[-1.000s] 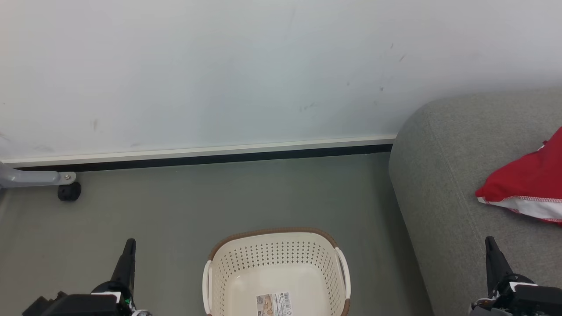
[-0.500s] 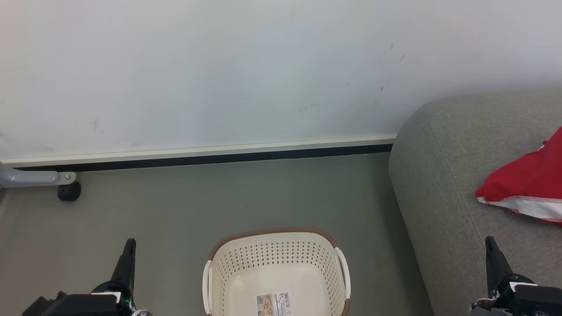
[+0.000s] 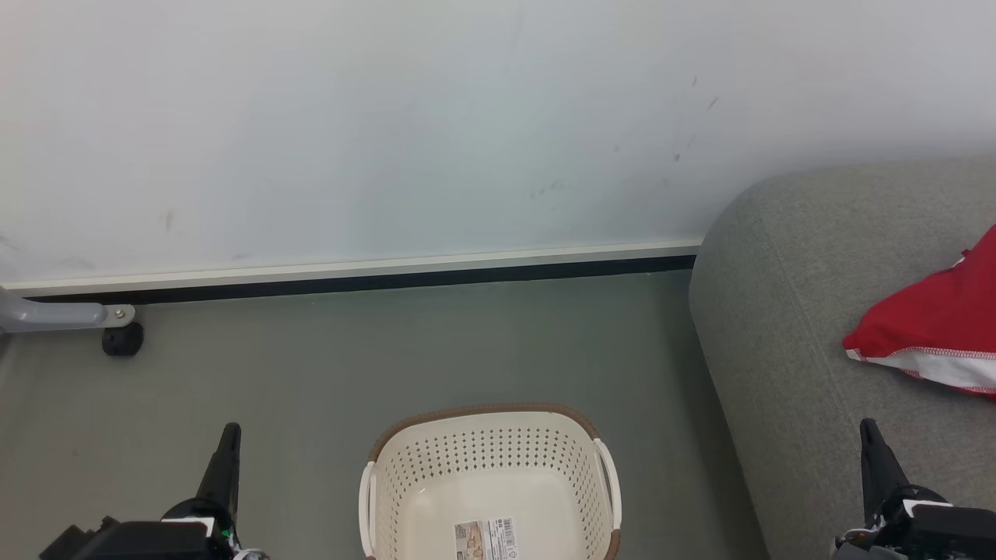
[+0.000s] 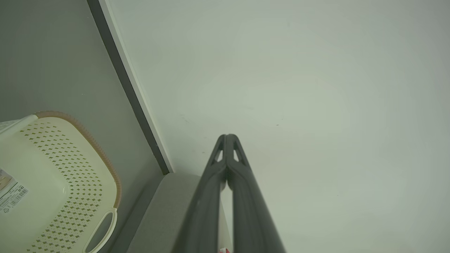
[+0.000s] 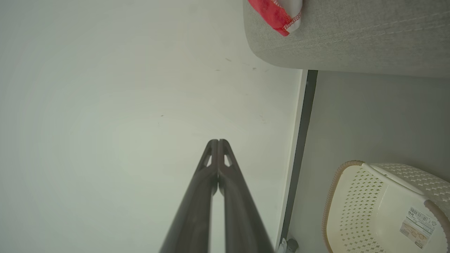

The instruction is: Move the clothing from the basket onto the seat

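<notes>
Both jaws clenched: left gripper point(image 3: 231, 428), right gripper point(image 3: 868, 425). One basket point(image 3: 482, 410) on floor point(image 3: 311, 373) beside one seat point(image 3: 778, 311); one clothing point(image 3: 934, 319) piece on seat.

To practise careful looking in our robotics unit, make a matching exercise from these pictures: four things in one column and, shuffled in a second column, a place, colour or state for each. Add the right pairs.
Column one
1. clothing
2. basket
3. seat
4. left end effector

Column two
A. shut, holding nothing
B. grey, to the right of the basket
C. cream-white, standing on the floor, no garment inside
D. red with a white band, lying on the seat

Pairs: 1-D, 2-C, 3-B, 4-A
</notes>
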Tool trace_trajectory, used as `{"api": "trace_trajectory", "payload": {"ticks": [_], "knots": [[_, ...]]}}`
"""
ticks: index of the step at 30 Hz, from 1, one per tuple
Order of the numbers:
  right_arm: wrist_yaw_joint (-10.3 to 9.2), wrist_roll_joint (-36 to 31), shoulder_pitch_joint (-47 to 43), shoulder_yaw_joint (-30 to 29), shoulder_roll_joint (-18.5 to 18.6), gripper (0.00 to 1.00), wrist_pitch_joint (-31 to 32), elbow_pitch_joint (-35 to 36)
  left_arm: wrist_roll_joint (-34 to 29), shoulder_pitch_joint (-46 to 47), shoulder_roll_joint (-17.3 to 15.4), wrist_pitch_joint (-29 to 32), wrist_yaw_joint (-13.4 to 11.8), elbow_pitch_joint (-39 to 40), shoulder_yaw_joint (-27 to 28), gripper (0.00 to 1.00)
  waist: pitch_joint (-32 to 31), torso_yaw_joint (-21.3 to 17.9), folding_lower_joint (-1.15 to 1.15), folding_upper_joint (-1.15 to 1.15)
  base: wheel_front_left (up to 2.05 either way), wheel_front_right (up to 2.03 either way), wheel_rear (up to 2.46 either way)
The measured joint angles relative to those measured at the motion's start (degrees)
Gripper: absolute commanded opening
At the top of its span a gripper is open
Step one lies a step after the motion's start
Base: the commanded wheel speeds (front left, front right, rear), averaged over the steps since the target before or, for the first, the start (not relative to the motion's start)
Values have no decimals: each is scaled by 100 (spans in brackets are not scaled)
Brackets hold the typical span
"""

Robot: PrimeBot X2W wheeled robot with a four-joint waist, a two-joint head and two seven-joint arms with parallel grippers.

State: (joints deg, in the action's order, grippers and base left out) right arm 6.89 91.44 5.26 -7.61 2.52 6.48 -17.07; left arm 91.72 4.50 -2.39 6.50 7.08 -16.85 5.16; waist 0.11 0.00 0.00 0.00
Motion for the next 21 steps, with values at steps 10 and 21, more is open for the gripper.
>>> {"api": "trace_trajectory", "payload": {"ticks": [10, 21], "knots": [[0, 0, 0, 0, 0, 0, 0, 0, 0, 0, 0, 0, 0, 0, 0, 0, 0, 0, 0, 0, 0, 0, 0], [0, 0, 0, 0, 0, 0, 0, 1, 0, 0, 0, 0, 0, 1, 0, 0, 1, 0, 0, 0, 0, 0, 0]]}}
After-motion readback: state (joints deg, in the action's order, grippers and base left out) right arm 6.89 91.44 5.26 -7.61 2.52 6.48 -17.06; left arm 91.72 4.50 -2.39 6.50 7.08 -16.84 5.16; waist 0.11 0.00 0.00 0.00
